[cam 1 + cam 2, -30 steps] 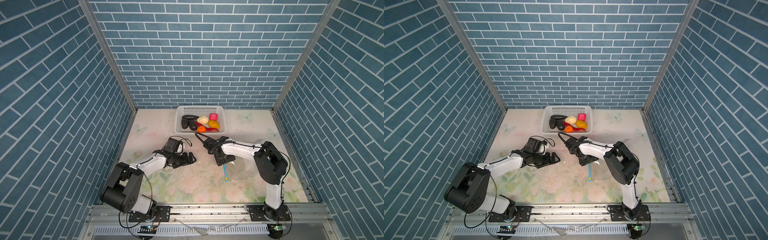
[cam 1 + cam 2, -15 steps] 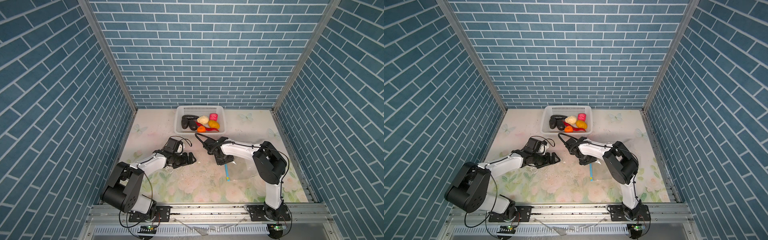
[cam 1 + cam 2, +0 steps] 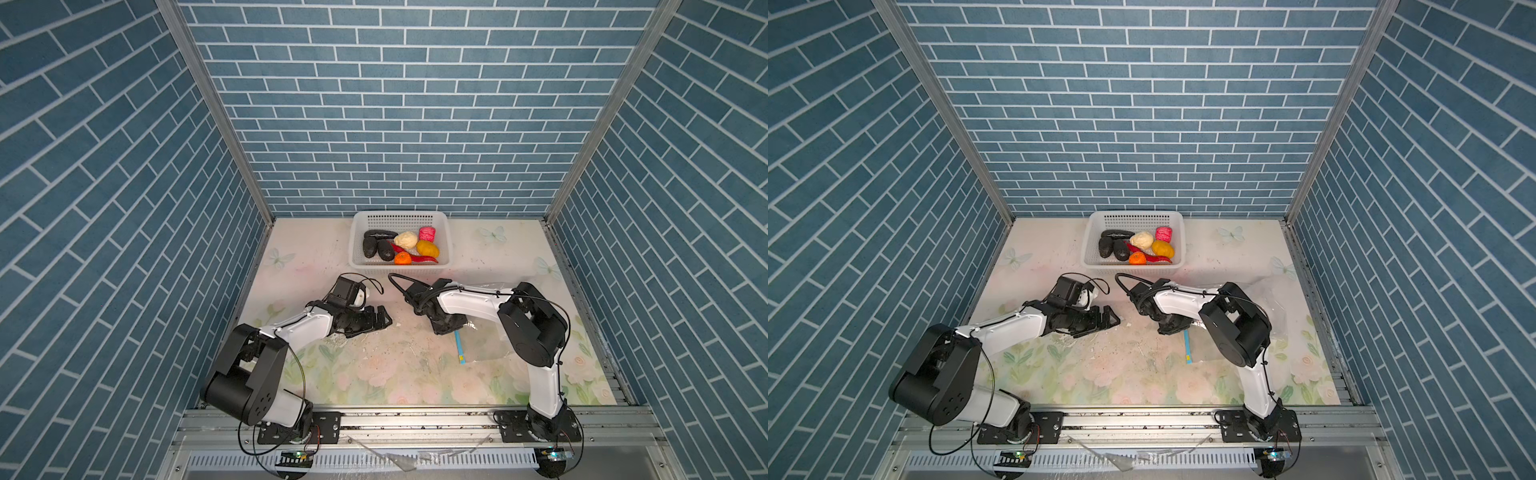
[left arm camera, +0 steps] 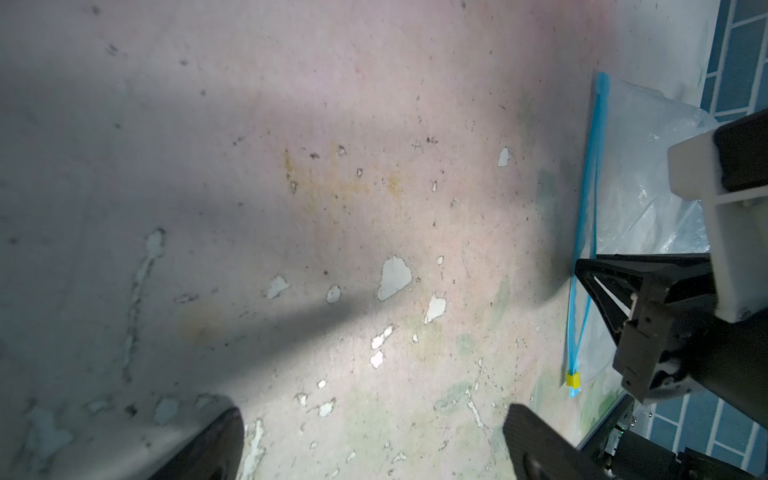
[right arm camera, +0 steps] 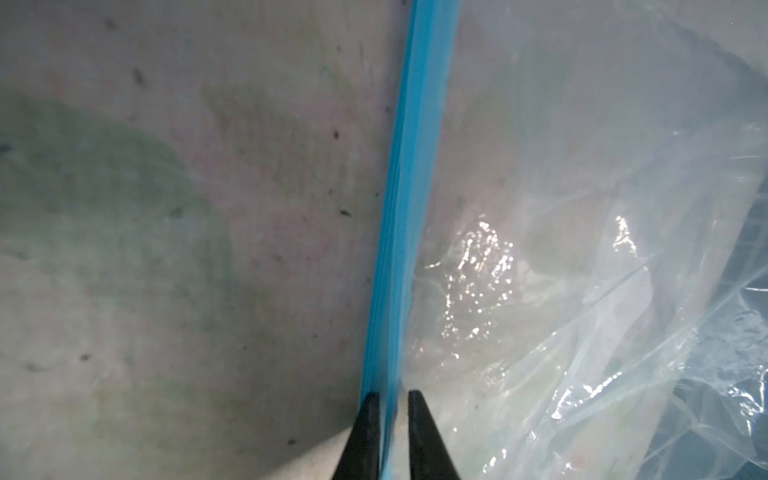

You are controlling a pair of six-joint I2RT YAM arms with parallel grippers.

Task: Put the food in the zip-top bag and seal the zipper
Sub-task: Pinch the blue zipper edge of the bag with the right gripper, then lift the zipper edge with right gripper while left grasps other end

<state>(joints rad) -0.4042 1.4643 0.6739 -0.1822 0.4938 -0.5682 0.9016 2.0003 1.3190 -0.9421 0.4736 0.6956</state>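
Pinching the zipper (image 5: 411, 208) partway along its length, the right gripper (image 5: 392, 401) sets one black fingertip on each side of the blue strip, which fills the narrow slit between them. In both top views this gripper (image 3: 451, 328) is down on the table (image 3: 374, 374), with the bare end of the zipper (image 3: 459, 347) running from it toward the near edge. The left wrist view shows a small yellow tab (image 4: 573, 379) at that end, apart from the fingers. The bag (image 3: 486, 349) lies flat and crinkled on the right side of the table, partly under the right arm, and its clear film (image 5: 582, 249) shines in places. No writing on it can be made out. The left gripper (image 3: 384, 322) is spread wide and holds nothing. It is low over worn, bare tabletop left of the middle, well apart from the bag, and its two fingertips sit far apart in its wrist view (image 4: 372, 415). All the food (image 3: 405, 245) is in the white basket (image 3: 401, 214) at the back wall: black lumps (image 3: 372, 246), a cream piece (image 3: 405, 240), a pink one (image 3: 428, 235), a yellow-orange one (image 3: 427, 248), an orange one (image 3: 402, 259) and a red chilli (image 3: 419, 258).
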